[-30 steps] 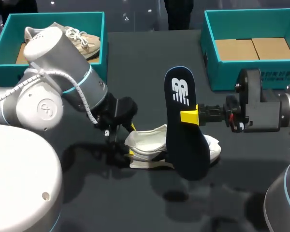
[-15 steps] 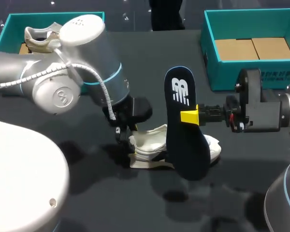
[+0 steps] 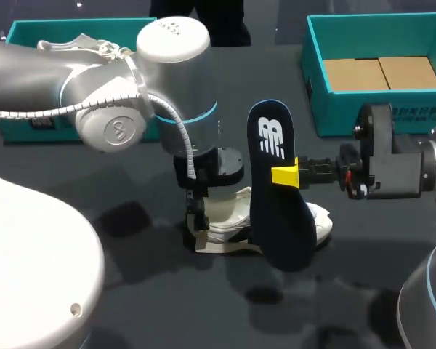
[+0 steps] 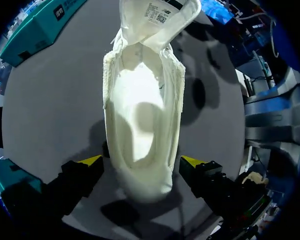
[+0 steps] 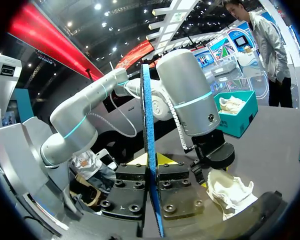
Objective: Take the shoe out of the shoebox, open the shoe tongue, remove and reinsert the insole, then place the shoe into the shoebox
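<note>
In your head view the left arm (image 3: 116,80) covers most of the left shoebox (image 3: 73,22), at 10 o'clock from the shoe (image 3: 225,218). Only that box's rim and a strip of its front wall show. Of the second shoe (image 3: 105,49) inside it, you can make out only the laces and a bit of the upper.

The same arm's wrist hides only the top of the left gripper (image 3: 198,224) from above. The upright insole (image 3: 276,196) stands at 3 o'clock of that gripper and masks the shoe's middle. A little of the toe peeks out past the insole. The right arm (image 3: 400,171) is cut off at the frame's edge.

The left wrist view fills the gap. There the shoe lies on the table (image 3: 203,305) with its tongue (image 4: 160,17) folded open. The yellow fingers (image 4: 92,161) stand spread to either side of the heel, and a thin dark gap shows between one tip and the shoe. So read them as open, not squeezing.

The right gripper (image 3: 285,175) is clamped on the insole from both sides and holds it off the table. In the right wrist view you see the insole edge-on only.

The right shoebox (image 3: 349,116) sits at 1 o'clock from the shoe.

Your count:
- two shoes
- one insole
- two shoeboxes
- two grippers
</note>
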You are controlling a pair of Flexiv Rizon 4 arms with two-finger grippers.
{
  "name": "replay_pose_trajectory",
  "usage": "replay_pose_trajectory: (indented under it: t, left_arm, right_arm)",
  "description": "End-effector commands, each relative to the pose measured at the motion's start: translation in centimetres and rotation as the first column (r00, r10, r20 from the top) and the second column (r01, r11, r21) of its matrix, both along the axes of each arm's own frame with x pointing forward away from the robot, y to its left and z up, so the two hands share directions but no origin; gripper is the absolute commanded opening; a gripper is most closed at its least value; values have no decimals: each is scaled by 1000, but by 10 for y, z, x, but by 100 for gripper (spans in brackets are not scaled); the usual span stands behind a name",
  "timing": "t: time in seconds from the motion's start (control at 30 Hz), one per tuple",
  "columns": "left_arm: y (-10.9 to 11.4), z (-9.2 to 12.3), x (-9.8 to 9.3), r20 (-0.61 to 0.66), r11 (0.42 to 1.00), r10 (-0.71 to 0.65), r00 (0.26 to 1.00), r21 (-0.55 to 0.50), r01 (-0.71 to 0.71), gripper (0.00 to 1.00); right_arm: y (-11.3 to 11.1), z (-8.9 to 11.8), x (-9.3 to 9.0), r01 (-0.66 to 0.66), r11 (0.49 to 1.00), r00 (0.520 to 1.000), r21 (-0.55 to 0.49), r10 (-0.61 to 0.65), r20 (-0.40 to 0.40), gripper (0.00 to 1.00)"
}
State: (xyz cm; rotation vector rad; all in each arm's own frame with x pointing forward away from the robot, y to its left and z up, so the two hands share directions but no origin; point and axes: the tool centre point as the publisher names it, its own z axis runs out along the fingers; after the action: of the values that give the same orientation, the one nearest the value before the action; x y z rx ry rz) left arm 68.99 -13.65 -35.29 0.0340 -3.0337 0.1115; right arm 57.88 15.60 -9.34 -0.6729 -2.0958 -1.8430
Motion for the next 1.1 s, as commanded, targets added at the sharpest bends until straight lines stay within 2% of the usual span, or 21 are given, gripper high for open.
replay_pose_trajectory:
  t: [0.03,0.17,0.3,0.67,0.77,0.93,1.1]
  left_arm:
    - [-4,23,-1,14,1000,-2,1000,10,2,100]
    - [-12,34,8,36,1000,14,999,-5,-14,100]
    - [-25,37,19,54,1000,23,998,-17,-22,100]
    - [-58,-2,41,43,998,25,999,-50,-23,98]
    - [-62,-10,43,34,998,20,999,-56,-19,88]
    - [-69,-21,43,25,999,7,1000,-43,-6,86]
    - [-73,-30,38,23,1000,-6,1000,-29,7,76]
  right_arm:
    - [0,-1,-3,5,1000,1000,0,-5,1,0]
    - [0,-1,-3,5,1000,1000,0,-5,1,0]
    - [0,-1,-3,5,1000,1000,0,-5,1,0]
    - [0,-1,-3,5,1000,1000,0,-5,1,0]
    - [0,-1,-3,5,1000,1000,0,-5,1,0]
    - [0,-1,-3,5,1000,1000,0,-5,1,0]
    - [0,-1,-3,5,1000,1000,0,-5,1,0]
